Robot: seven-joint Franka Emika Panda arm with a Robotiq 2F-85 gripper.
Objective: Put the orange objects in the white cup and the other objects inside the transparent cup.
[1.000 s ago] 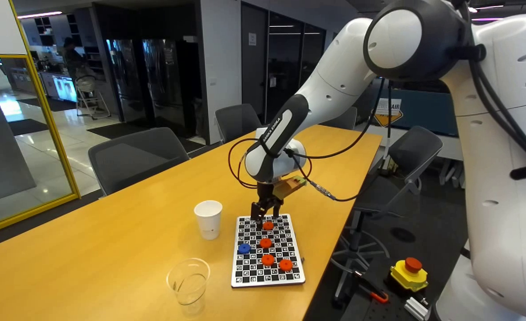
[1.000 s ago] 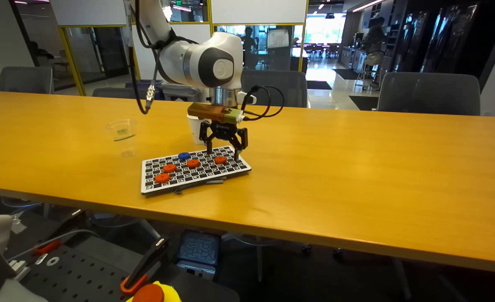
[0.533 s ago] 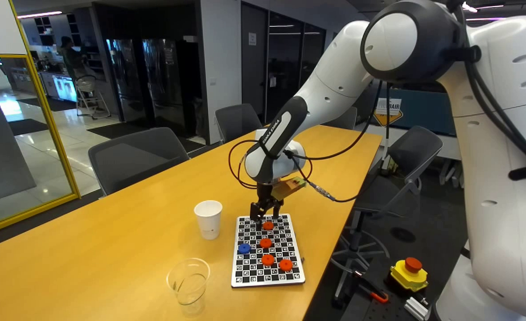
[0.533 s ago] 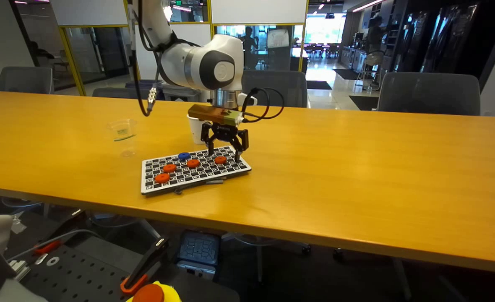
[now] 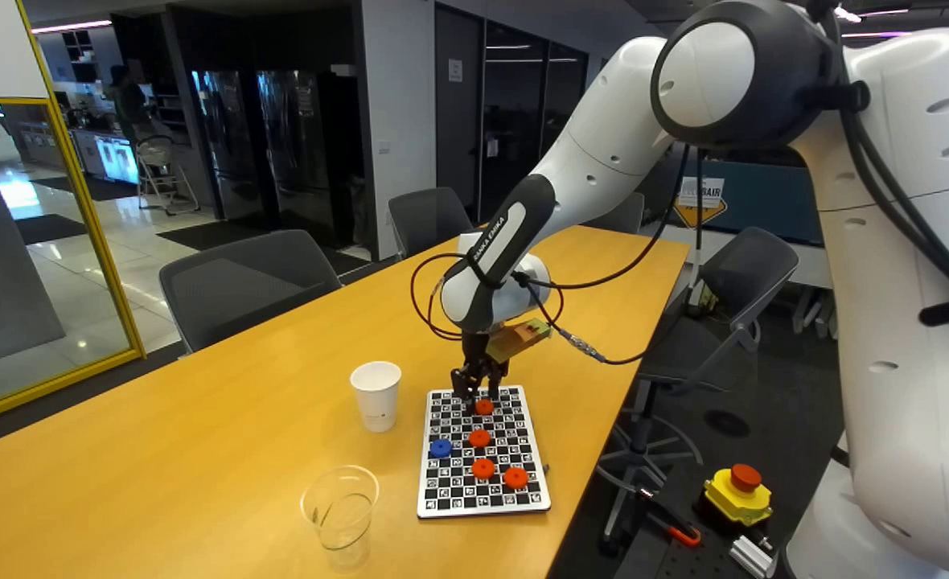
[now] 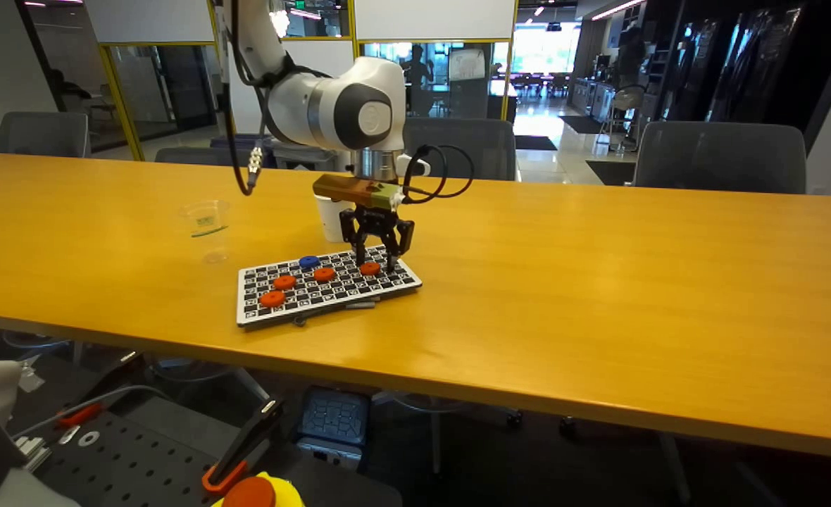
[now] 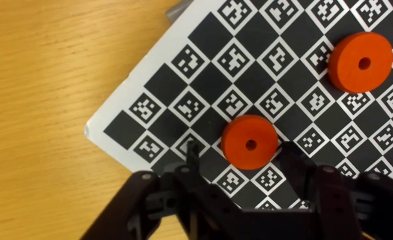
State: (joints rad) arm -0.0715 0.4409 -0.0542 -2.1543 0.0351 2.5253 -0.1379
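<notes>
Orange disc [image 7: 244, 141] rests on the checkered board [image 6: 348, 286], near the front edge of the counter [image 6: 598, 296] in an exterior view. The gripper [image 7: 240, 147] straddles the disc, jaws apart; contact I cannot judge. White cup [image 5: 376, 402] and transparent cup [image 5: 342, 519] stand farther from that edge.

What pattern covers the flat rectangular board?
The flat rectangular board carries black squares alternating with coded black-and-white ones, best seen in the wrist view.
</notes>
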